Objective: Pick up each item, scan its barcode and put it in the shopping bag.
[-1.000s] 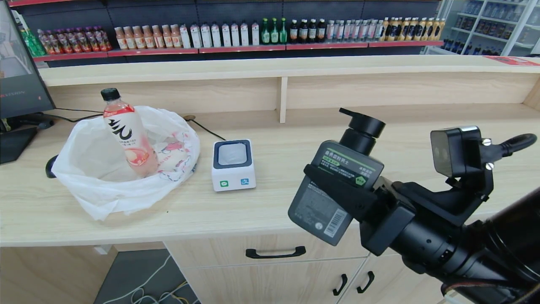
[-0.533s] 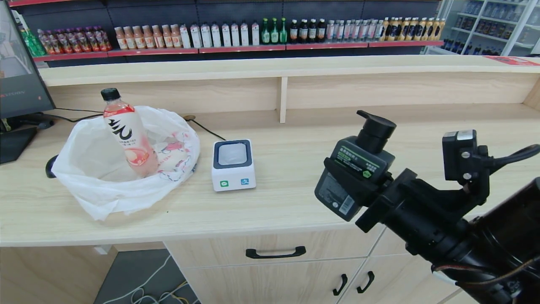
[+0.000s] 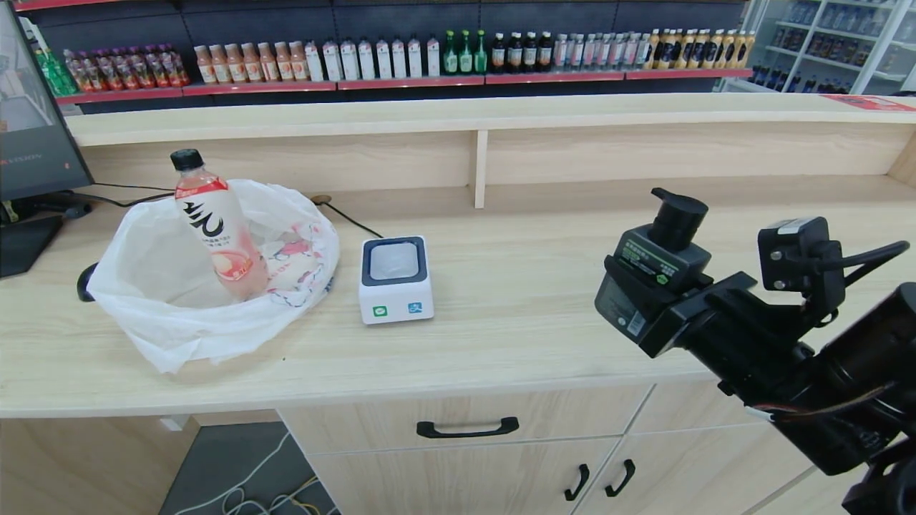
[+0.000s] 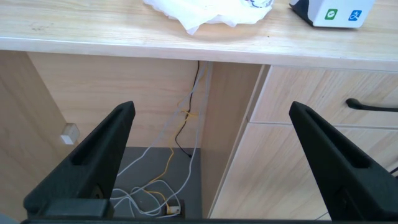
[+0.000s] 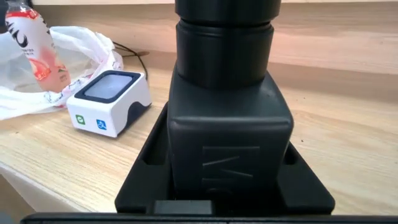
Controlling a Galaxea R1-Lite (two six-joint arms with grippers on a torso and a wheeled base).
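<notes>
My right gripper (image 3: pixel 644 304) is shut on a dark grey pump bottle (image 3: pixel 653 266), held slightly tilted above the counter's right front part, with its barcode label facing left. In the right wrist view the pump bottle (image 5: pixel 227 143) sits between the jaws of the right gripper (image 5: pixel 224 171). The white scanner (image 3: pixel 396 279) stands mid-counter, well left of the bottle. A white shopping bag (image 3: pixel 164 307) lies open at the left with a pink drink bottle (image 3: pixel 215 225) leaning in it. My left gripper (image 4: pixel 211 162) is held open in front of the counter, slightly above its top, facing the cabinet.
A monitor (image 3: pixel 28 129) stands at the far left with a cable (image 3: pixel 351 218) running to the scanner. A raised wooden ledge (image 3: pixel 479 118) borders the back. Drawer handles (image 3: pixel 467 429) sit below the front edge. Bare counter lies between scanner and pump bottle.
The right gripper has carried the pump bottle to the right and farther from the head camera, and the bottle now stands more upright. The bag, drink bottle and scanner stayed put.
</notes>
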